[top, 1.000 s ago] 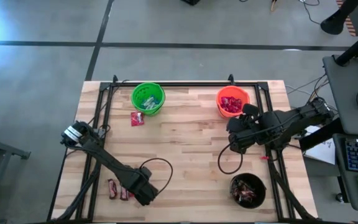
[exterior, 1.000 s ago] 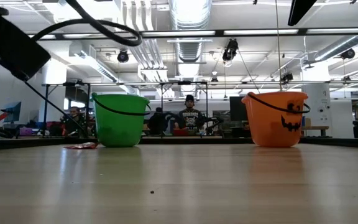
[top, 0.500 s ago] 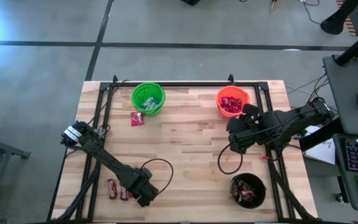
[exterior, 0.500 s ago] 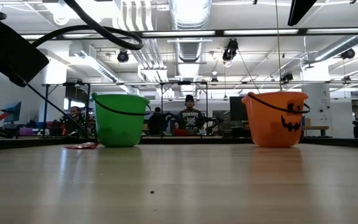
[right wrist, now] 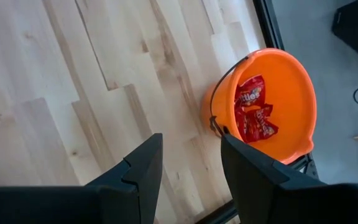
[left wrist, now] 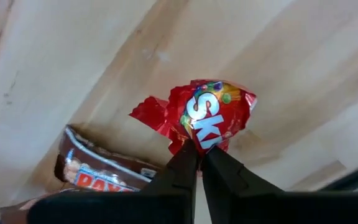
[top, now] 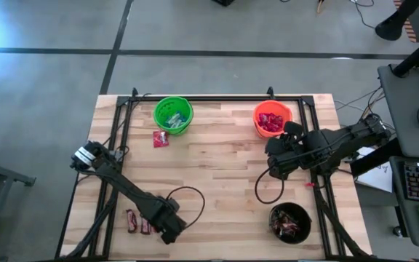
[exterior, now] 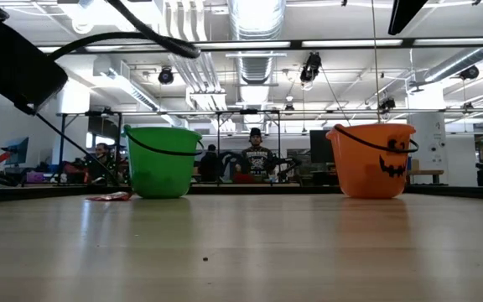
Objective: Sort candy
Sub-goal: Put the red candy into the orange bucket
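left hand [left wrist: 199, 152] pinching one red packet [left wrist: 210, 115]

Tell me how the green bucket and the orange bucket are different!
The green bucket stands on the table's left side; the orange bucket stands on the right. The green one holds pale, light-blue-and-white candy; the orange one holds red packets. The orange bucket has a black pumpkin face; the green one looks plain. Both are round, upright, with thin wire handles.
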Motion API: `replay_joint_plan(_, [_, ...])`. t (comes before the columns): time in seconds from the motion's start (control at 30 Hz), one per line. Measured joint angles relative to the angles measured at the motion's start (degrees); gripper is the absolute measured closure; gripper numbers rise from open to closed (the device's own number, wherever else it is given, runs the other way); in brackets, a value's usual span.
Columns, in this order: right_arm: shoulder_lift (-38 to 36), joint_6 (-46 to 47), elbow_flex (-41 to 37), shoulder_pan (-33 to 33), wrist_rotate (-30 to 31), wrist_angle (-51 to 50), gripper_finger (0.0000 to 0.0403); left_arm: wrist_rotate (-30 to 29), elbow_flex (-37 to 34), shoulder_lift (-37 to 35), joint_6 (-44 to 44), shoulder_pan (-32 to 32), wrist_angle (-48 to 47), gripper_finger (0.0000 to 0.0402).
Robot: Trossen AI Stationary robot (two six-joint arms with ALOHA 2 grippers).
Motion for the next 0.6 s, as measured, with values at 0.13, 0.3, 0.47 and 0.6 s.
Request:
replay_joint_plan(0.13, [0.02, -0.21, 0.02, 0.00, 0.00, 0.00, 0.0250, -0.06, 0.95, -1.06, 0.95, -0.02, 0.28, 0.0401])
replay_joint_plan(0.3, [0.02, -0.63, 0.00, 0.00, 0.02, 0.00, 0.0250, -0.35, 2.57, -2.96, 2.55, -0.02, -0.05, 0.0401])
replay_joint_plan(0.47, [0.02, -0.68, 0.01, 0.00, 0.04, 0.00, 0.0250, -1.30, 3.89, -4.60, 3.34, 0.06, -1.78, 0.0401])
replay_joint_plan(0.6, [0.02, -0.66, 0.02, 0.00, 0.04, 0.00, 0.0250, -3.02, 3.93, -7.03, 3.36, 0.33, -1.99, 0.0402])
